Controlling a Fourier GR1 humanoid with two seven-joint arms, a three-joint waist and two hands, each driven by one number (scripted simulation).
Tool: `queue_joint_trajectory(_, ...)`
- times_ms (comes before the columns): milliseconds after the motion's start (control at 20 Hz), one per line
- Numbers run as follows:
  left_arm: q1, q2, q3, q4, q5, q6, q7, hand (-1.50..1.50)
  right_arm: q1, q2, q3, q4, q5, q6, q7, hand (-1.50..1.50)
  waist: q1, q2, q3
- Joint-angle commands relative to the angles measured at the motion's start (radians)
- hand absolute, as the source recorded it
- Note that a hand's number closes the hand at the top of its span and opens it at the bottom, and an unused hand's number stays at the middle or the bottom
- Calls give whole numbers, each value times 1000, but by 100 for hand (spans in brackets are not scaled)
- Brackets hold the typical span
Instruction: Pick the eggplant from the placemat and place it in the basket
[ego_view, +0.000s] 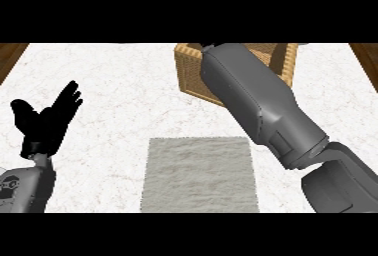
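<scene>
Left hand (44, 125): at the view's left edge, fingers straight and raised, released, resting above the white marbled counter (111, 85). Right forearm (258, 105): extended diagonally from the lower right up to the wicker basket (190, 75) at the counter's far side, covering most of the basket's opening. Right hand: hidden beyond the forearm, over or inside the basket; state cannot be told. Grey placemat (199, 175): flat on the counter near the front edge, between the two arms, bare on its visible surface. Eggplant: not visible anywhere; location cannot be told.
</scene>
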Motion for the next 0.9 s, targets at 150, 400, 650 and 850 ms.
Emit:
queue_joint_trajectory(150, -5, -2, -11, -54, 7, -7, 69, 0, 29, -56, -98, -37, -42, -19, -159, -150, 7, 0, 1)
queue_joint_trajectory(400, 42, 5, 18, 14, 6, -24, -33, 0, 62, -68, -155, -63, -42, -163, -163, -150, 1, 0, 0)
queue_joint_trajectory(650, 59, 28, 31, -11, 18, -39, -7, 0, 135, -146, -252, -210, -98, -282, -172, -150, -31, -14, 2)
queue_joint_trajectory(850, 48, 40, 64, -11, 42, -35, 12, 0, 213, -175, -304, -352, -133, -283, -163, -150, -52, -24, 2)
